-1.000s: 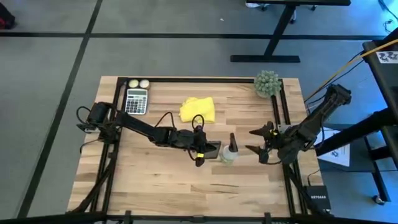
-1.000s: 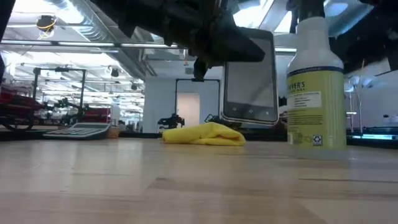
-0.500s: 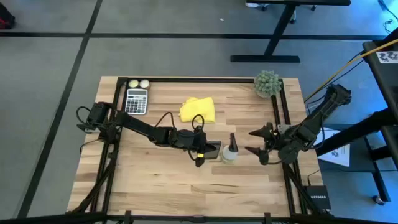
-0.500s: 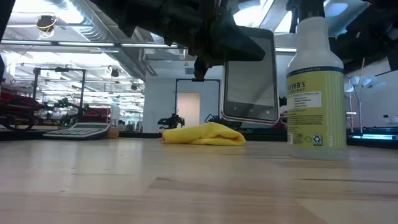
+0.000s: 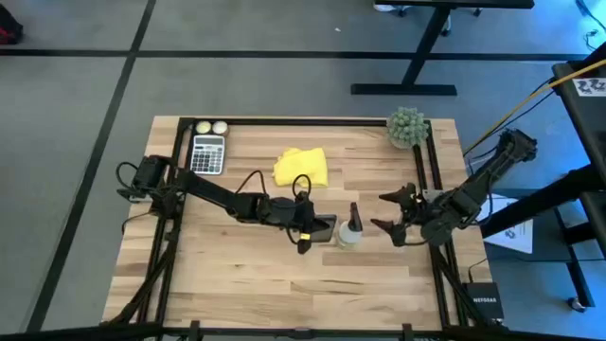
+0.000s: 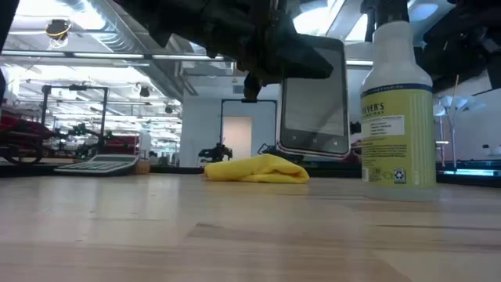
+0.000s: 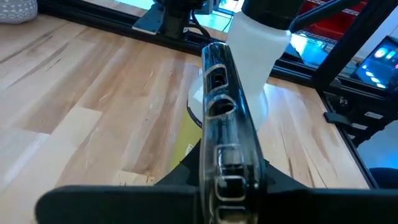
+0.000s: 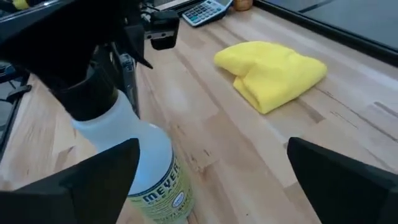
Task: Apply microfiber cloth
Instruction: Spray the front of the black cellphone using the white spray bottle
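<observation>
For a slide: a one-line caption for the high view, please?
Left gripper holds phone beside spray bottle; right gripper open; cloth untouched.

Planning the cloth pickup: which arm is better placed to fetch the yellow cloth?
Right, probably. The right claw is open and empty beside the spray bottle, while the left claw is shut on the smartphone. The microfiber cloth lies free on the table.

Bright yellow cloth (image 5: 301, 167), black phone (image 6: 315, 98), pale yellow-green spray bottle (image 6: 398, 117) with white neck, grey calculator (image 5: 208, 153), light wood-grain table (image 5: 246, 265)
</observation>
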Motion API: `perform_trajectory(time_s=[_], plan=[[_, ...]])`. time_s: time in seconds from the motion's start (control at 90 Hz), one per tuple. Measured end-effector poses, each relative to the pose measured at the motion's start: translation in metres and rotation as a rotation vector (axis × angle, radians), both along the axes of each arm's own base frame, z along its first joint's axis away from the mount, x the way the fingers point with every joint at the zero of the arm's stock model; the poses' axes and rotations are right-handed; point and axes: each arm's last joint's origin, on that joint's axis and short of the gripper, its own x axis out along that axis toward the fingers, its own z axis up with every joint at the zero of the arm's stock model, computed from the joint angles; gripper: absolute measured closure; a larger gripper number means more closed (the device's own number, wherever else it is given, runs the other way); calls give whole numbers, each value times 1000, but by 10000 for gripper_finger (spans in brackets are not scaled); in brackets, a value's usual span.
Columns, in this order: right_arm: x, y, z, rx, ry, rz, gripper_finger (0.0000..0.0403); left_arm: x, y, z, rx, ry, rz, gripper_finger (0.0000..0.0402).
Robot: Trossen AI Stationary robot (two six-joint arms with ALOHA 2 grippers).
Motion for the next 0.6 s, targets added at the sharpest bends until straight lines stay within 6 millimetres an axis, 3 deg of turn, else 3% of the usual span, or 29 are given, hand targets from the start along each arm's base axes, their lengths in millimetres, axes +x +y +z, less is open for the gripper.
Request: perform_trajectory(time_s=[0.311, 0.411, 0.6], plan=[[0, 6, -1, 164, 71, 117, 13, -10, 7, 22, 93, -12, 58, 385], [2, 7, 2, 179, 36, 112, 13, -9, 19, 26, 110, -20, 91, 385], [5, 8, 7, 53, -24, 137, 13, -7, 48, 26, 92, -11, 154, 385]])
